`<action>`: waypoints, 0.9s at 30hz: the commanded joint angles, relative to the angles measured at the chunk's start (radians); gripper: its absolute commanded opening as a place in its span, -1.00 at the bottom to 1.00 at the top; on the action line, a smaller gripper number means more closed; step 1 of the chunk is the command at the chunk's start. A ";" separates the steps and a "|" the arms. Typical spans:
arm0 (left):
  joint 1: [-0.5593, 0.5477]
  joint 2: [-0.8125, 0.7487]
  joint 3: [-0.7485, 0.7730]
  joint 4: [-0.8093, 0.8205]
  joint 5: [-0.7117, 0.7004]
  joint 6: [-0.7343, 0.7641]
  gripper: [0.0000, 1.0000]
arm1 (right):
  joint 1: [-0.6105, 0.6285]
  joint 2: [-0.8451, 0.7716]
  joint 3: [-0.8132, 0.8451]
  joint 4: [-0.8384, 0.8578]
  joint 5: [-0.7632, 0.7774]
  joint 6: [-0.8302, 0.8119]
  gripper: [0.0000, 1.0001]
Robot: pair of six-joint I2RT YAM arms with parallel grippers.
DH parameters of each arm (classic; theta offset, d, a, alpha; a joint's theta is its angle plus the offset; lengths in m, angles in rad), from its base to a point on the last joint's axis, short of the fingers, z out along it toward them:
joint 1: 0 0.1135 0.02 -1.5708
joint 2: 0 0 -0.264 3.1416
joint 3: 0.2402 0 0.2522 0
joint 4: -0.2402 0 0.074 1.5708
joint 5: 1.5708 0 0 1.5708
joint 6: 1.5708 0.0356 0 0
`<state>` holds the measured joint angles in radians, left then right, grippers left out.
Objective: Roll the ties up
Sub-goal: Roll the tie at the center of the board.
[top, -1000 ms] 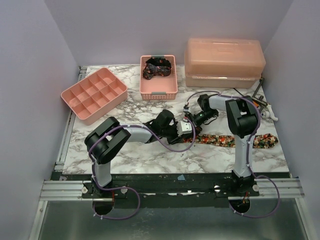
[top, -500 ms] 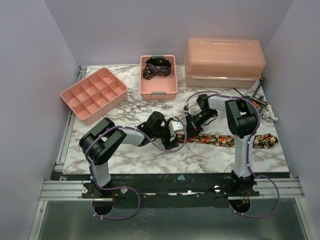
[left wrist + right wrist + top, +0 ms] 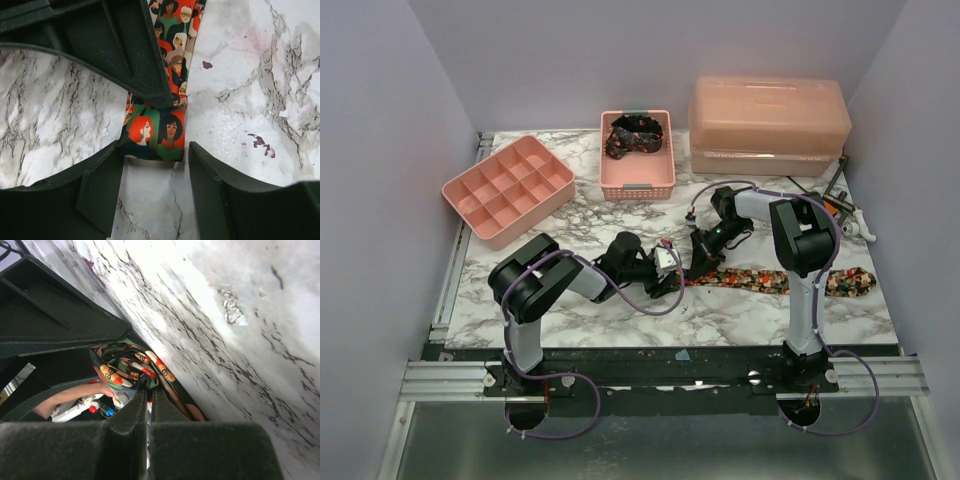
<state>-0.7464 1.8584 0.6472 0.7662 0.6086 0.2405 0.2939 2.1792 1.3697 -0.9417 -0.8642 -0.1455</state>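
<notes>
A long tie (image 3: 775,279) printed with faces in red, orange and green lies flat across the right half of the marble table (image 3: 620,310). Its folded narrow end (image 3: 156,134) lies just beyond my left gripper (image 3: 156,172), which is open with nothing between its fingers (image 3: 100,192). My right gripper (image 3: 148,390) is shut on that folded end (image 3: 125,365), pinching the fabric at its tips. In the top view the two grippers, left (image 3: 670,270) and right (image 3: 702,252), meet at the tie's left end. A second dark tie (image 3: 636,134) lies bunched in the pink basket (image 3: 638,182).
A pink compartment tray (image 3: 506,188) stands at the back left. A pink lidded box (image 3: 768,125) stands at the back right. Some tools (image 3: 845,205) lie by the right wall. Small purple stains (image 3: 260,142) mark the marble near the tie's end.
My left gripper has opened wider at the tie's end. My right gripper has shut on the folded end.
</notes>
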 commanded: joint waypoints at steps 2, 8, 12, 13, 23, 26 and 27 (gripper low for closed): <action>-0.003 0.050 0.011 0.097 0.080 0.070 0.01 | 0.004 0.092 0.000 0.072 0.350 -0.068 -0.99; -0.036 -0.010 0.044 0.070 0.145 0.076 -0.30 | 0.005 0.108 0.019 0.067 0.341 -0.072 -0.99; -0.072 0.022 0.115 0.016 0.102 0.038 -0.30 | 0.005 0.108 0.023 0.070 0.314 -0.082 -0.99; -0.078 0.041 0.129 0.007 0.080 0.034 -0.29 | 0.005 0.108 0.025 0.070 0.307 -0.083 -0.99; -0.079 0.140 0.168 -0.001 0.023 0.031 -0.13 | 0.013 0.111 0.040 0.054 0.263 -0.126 -0.99; -0.079 0.143 0.166 0.012 0.039 0.031 -0.23 | 0.016 0.113 0.048 0.050 0.265 -0.136 -0.99; -0.080 0.134 0.153 0.021 0.039 0.034 -0.28 | 0.016 0.112 0.049 0.049 0.268 -0.137 -0.99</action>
<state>-0.8009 1.9583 0.7918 0.7376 0.6487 0.2623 0.2779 2.2108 1.4250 -1.0733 -0.8005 -0.2096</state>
